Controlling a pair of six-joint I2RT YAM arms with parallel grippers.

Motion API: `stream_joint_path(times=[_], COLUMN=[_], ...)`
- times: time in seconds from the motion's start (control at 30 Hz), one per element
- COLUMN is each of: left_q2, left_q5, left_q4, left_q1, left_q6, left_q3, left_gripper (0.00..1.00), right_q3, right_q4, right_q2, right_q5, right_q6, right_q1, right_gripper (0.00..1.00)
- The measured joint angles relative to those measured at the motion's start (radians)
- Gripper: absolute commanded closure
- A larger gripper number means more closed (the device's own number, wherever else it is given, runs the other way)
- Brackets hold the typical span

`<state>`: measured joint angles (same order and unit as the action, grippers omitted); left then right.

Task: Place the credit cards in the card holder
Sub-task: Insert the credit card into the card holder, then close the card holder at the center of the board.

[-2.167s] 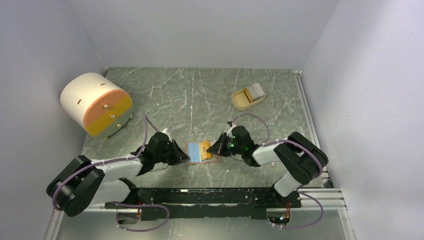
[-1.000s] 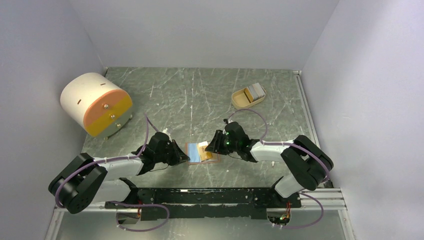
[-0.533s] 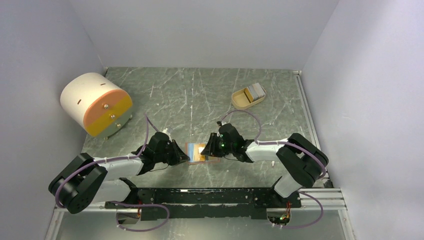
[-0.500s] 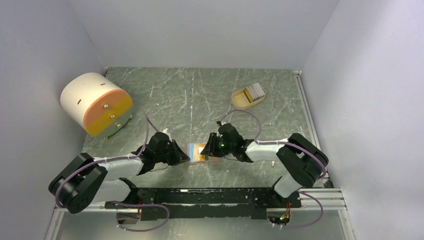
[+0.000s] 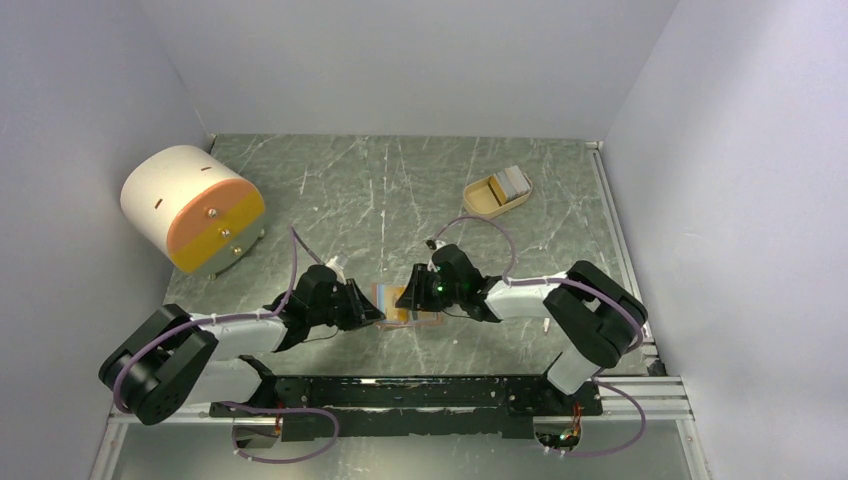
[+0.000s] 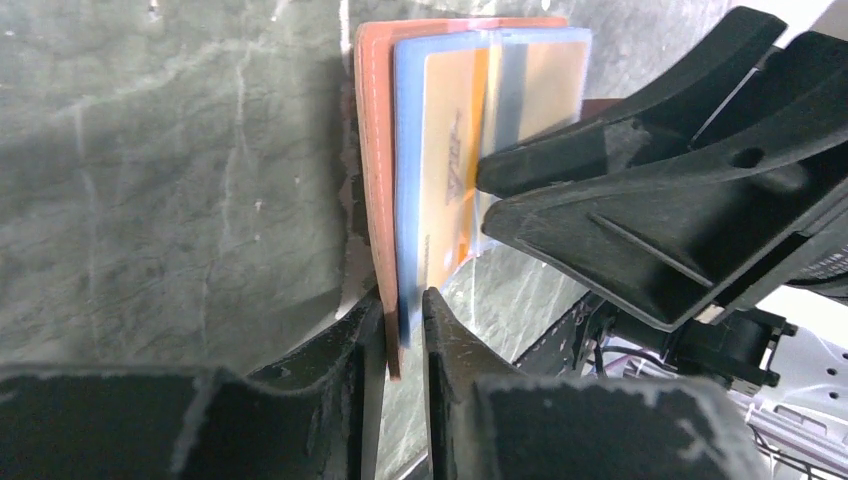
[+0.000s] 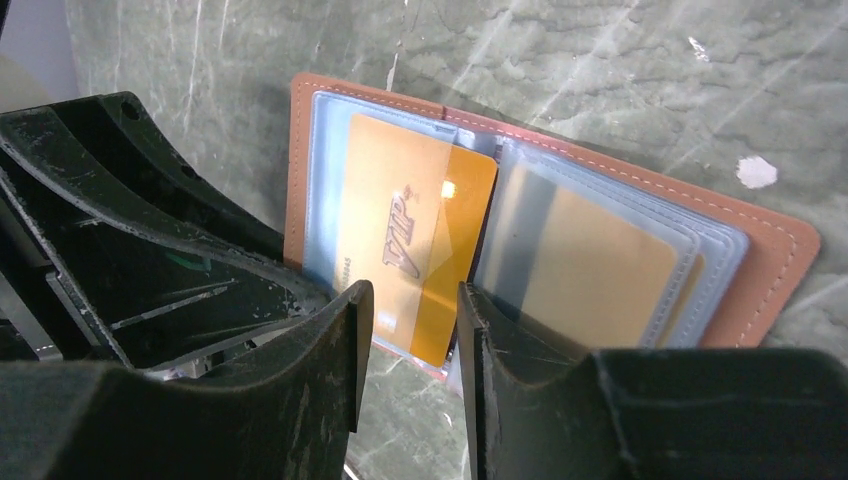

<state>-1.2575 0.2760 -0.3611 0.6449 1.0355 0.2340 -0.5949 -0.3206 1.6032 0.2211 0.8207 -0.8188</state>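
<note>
Salmon-pink card holder point(image 7: 770, 250) lies open, a gold card point(image 7: 420, 235) across its clear sleeves. My left gripper point(image 6: 404, 310) straddles its edge, my right gripper point(image 7: 410, 292) the card. Whether either grips, I cannot tell.

A dark green, marble-veined desk point(image 5: 400, 190) fills the floor of a booth closed in by plain pale walls point(image 5: 400, 60). At the far left of the desk, close to the left wall, a big white drum point(image 5: 192, 208) lies on its side. Its flat face has a salmon-orange drawer above a yellow one, each with small metal knobs. Well apart from it, at the far right, a beige oval tray point(image 5: 478, 212) lies at a slant. A small white fleck point(image 7: 757, 171) marks the desk.
</note>
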Motion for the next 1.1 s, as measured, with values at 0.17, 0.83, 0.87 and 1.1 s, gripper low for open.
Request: stream_joint_path(times=[0.17, 0.83, 0.87, 1.1], left_q2=[-0.014, -0.031, -0.026, -0.003], left_q5=[0.025, 0.049, 0.045, 0.022], left_q4=[-0.044, -0.056, -0.043, 0.04], left_q1=[0.0, 0.0, 0.0, 0.0], left_q6=[0.0, 0.0, 0.0, -0.003], left_q3=[-0.003, -0.002, 0.0, 0.024], left_gripper=[0.76, 0.91, 0.91, 0.91], right_q3=[0.0, 0.005, -0.006, -0.102], right_q4=[-0.043, 0.026, 0.069, 0.392], right_q2=[0.022, -0.085, -0.11, -0.229], right_q5=[0.037, 0.028, -0.001, -0.242], right_q6=[-0.018, -0.05, -0.059, -0.126], right_q1=[-0.001, -0.001, -0.001, -0.001], right_gripper=[0.59, 0.59, 0.59, 0.63])
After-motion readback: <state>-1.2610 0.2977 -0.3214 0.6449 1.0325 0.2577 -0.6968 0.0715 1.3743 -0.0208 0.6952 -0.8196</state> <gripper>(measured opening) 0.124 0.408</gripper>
